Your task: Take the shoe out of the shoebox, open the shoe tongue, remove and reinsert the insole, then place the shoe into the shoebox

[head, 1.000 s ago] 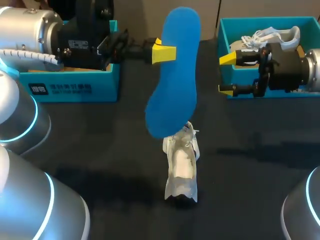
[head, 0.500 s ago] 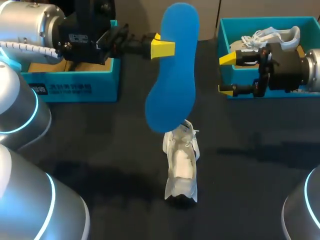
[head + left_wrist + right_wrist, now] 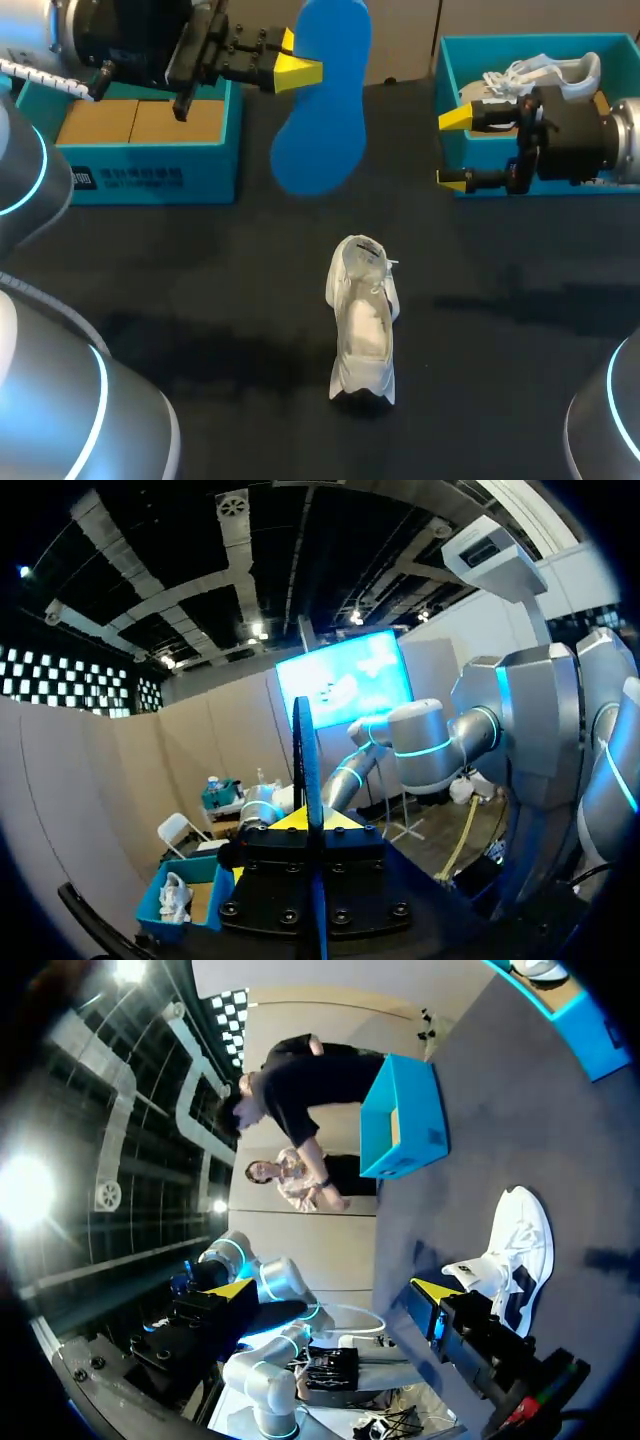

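A dark table point(image 3: 200, 300) carries everything. In the head view the white shoe point(image 3: 362, 320) stands on its sole in the middle, well apart from both boxes. The left fingers point(image 3: 298, 72) are clenched on the blue insole point(image 3: 318, 120), which hangs in the air just right of the left shoebox point(image 3: 140, 170) at the far left. The right fingers point(image 3: 456, 118) are released, with nothing between them, at the near wall of the right shoebox point(image 3: 455, 60), where a second shoe point(image 3: 545, 68) lies.

In the left wrist view the insole stands edge-on, pinched between the fingers.

In the right wrist view the spread fingers hold nothing; the shoe lies on the table ahead of them.
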Tool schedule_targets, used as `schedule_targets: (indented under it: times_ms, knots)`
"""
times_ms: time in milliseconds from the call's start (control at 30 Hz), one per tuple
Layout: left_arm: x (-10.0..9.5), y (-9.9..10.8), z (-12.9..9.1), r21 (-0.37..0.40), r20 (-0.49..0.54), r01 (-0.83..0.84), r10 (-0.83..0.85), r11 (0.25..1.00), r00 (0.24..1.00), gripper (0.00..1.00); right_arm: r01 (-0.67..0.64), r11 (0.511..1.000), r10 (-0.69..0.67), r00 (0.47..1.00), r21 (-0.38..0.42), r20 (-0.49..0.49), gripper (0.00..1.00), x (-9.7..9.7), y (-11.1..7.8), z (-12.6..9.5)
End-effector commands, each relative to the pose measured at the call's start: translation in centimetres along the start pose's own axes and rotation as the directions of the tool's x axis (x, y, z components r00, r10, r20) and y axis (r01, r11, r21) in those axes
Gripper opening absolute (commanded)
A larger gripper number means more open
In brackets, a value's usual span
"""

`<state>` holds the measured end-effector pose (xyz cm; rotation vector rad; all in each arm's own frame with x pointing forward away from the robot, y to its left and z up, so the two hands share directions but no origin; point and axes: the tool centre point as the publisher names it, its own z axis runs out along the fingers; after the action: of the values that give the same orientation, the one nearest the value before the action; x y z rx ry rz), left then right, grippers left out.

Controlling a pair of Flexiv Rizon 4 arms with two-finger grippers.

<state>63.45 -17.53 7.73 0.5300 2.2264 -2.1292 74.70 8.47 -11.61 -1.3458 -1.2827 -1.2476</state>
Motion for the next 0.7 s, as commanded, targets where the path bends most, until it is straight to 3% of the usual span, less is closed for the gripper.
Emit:
schedule_targets:
  times_ms: [33,267,700]
  knots:
    - [0.16,0.26,0.15,-0.039,-0.022,-0.494,0.493,0.869,0.870,0.00,0.000,1.000,0.000,1.000,-0.001,0.001,1.00,-0.03,0.06,0.16]
    - [1.04,0.93,-0.07,-0.049,-0.055,-0.627,0.625,0.777,0.779,0.00,0.000,1.000,0.000,1.000,-0.001,0.001,1.00,-0.03,0.06,0.16]
    - [1.06,1.12,-0.11,-0.050,-0.067,-0.626,0.623,0.778,0.780,0.00,0.000,1.000,0.000,1.000,-0.001,0.001,1.00,-0.03,0.06,0.16]
